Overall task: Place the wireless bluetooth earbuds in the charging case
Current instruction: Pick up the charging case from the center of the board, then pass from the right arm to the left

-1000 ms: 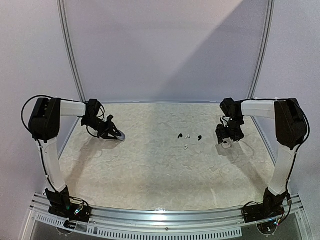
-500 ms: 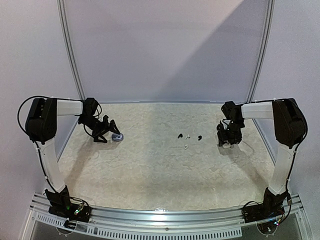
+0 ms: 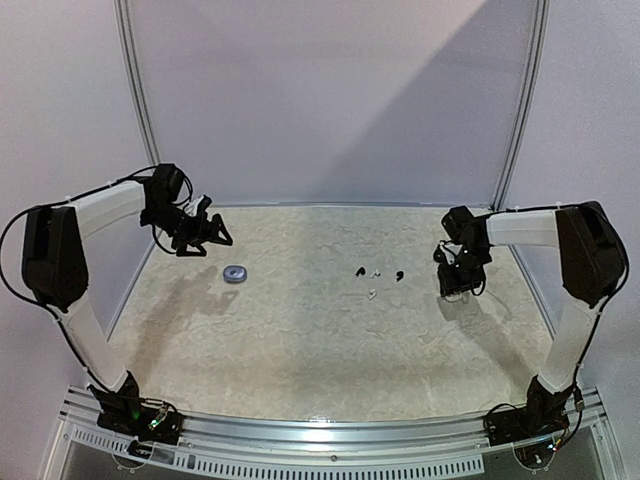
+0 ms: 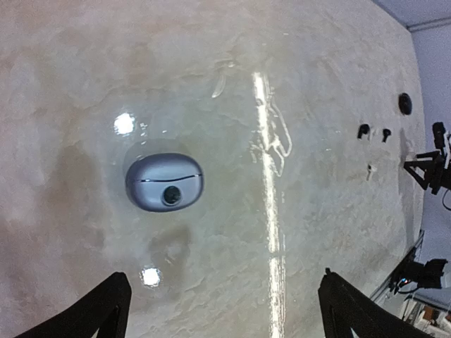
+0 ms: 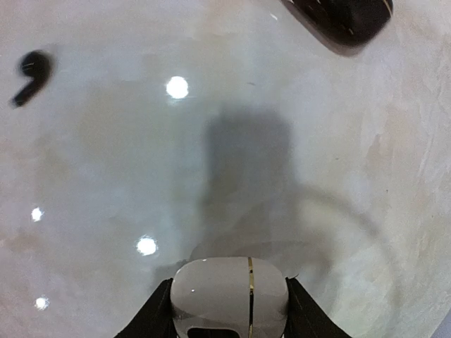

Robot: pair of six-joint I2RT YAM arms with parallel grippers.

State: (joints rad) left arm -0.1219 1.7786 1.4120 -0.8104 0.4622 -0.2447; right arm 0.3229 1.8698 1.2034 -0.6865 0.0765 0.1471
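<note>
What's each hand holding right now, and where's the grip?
Nothing in the left hand, open above the grey case. The right hand pinches the white case across two opposite sides.

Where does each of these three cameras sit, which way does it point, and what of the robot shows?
Top external: above and behind the bases, looking down over the table toward the back wall; both arms show.
Left wrist: raised, looking down at the grey case; its spread fingertips at the bottom.
Right wrist: low over the table, facing the white case between its fingers; a black earbud beyond.
Shared: top external and left wrist both show the grey case.
</note>
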